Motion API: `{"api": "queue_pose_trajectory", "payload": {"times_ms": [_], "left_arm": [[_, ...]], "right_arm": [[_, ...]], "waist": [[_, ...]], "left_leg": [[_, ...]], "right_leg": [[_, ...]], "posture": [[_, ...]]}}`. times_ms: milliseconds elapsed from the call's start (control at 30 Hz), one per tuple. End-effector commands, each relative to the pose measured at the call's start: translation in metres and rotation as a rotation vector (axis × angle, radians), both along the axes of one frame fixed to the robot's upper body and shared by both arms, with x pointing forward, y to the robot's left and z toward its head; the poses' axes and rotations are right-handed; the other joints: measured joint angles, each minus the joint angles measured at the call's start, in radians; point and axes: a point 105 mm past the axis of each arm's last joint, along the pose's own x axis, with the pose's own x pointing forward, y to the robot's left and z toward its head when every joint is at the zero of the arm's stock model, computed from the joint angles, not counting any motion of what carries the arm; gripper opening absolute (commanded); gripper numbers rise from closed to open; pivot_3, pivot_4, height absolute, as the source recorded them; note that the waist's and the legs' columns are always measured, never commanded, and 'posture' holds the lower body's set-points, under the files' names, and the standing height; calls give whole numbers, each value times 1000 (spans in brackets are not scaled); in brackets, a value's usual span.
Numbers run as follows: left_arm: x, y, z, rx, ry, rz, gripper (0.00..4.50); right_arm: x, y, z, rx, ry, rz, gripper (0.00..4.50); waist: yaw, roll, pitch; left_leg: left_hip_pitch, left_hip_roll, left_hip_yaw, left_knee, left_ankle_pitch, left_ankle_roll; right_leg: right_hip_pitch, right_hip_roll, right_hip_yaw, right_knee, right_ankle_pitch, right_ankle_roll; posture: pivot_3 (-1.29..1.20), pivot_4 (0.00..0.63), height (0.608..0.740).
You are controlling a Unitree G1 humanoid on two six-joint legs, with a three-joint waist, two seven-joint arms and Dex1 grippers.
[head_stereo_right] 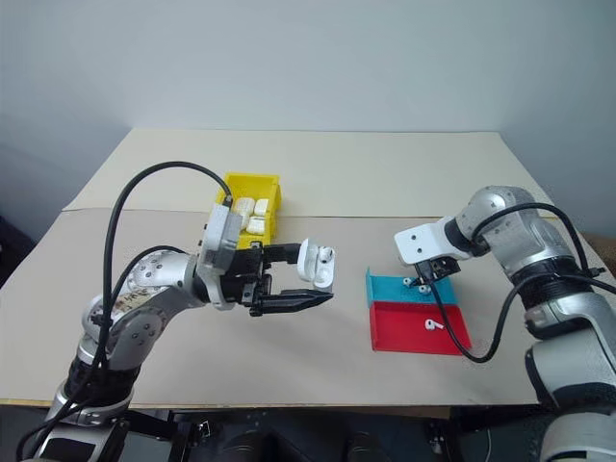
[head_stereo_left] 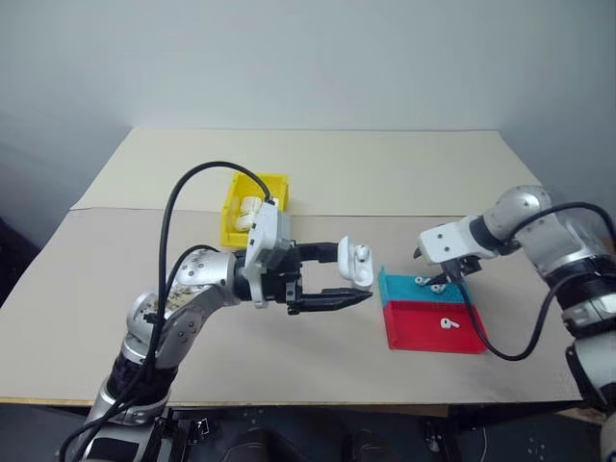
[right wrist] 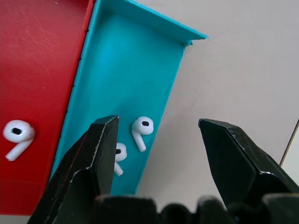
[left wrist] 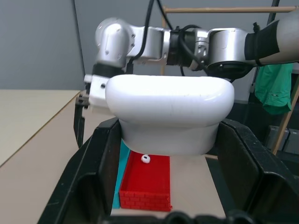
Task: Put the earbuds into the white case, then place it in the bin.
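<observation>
Head views: the left gripper (head_stereo_left: 354,281) points sideways above the beige tabletop (head_stereo_left: 318,173), its 2 fingers clamped on the white case (head_stereo_left: 354,262), lid open. Behind it stands the yellow bin (head_stereo_left: 252,207), holding white items. The right gripper (head_stereo_left: 442,280) hangs over the teal tray (head_stereo_left: 397,285), which touches the red tray (head_stereo_left: 423,332).

Left wrist view: the case (left wrist: 170,114) sits pinched between both black fingers (left wrist: 100,177); 1 earbud (left wrist: 145,159) lies in the red tray (left wrist: 145,189).

Right wrist view: the fingers (right wrist: 86,165) stand apart, empty, just above 2 earbuds (right wrist: 141,131) in the teal tray (right wrist: 126,70); a 3rd lies in the red tray (right wrist: 37,56).
</observation>
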Motion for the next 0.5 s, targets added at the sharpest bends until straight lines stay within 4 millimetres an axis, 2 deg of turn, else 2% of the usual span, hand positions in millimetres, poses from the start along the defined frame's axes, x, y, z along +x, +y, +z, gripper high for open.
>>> {"api": "queue_pose_trajectory", "payload": {"times_ms": [33,500], "left_arm": [[-7,-4,8,-8,-55,-40,2756],[-8,-6,11,-27,-75,-41,2756]], "right_arm": [[8,-3,1,-45,-39,19,3225],[23,-1,-23,-85,4,-16,3225]], "waist": [[-1,0,0],[-8,0,0]], "left_leg": [[0,0,0,0,0,0],[0,0,0,0,1,-1]], "right_leg": [[0,0,0,0,0,0],[0,0,0,1,0,0]], "posture": [[0,150,740],[0,150,740]]}}
